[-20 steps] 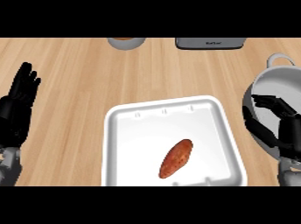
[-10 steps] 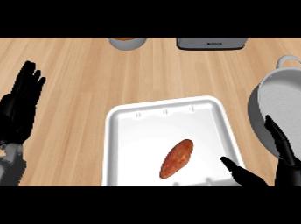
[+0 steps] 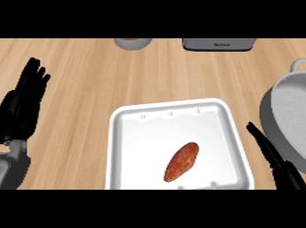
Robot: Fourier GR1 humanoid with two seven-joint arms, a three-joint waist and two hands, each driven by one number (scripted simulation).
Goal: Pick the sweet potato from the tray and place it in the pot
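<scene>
- One sweet potato [image 3: 182, 161], reddish-brown with a speckled skin and tapered ends, lies slantwise in the lower half of the tray, and nothing is touching it.
- Around it is the white tray [image 3: 132, 147], a smooth shallow rectangle with rounded corners and a raised rim, flat on the counter.
- Just to the tray's right, the right hand [image 3: 275, 159] shows along the lower edge, matte black, its fingers straight and together, pointing up the gap between tray and pot; it holds nothing.
- Beyond that hand sits the pot [image 3: 293, 120], a wide round grey metal vessel with a pale ridged inside and a loop handle at its top rim, partly cut by the right edge.
- Over at the left, the left hand [image 3: 19, 109] rests open above the wood, fingers up and a little spread, well apart from the tray.
- Light wood-grain planks make up the counter [image 3: 116, 80].
- At the far edge stand a round grey container [image 3: 132, 42] and a boxy grey appliance [image 3: 219, 43], both cut off.
</scene>
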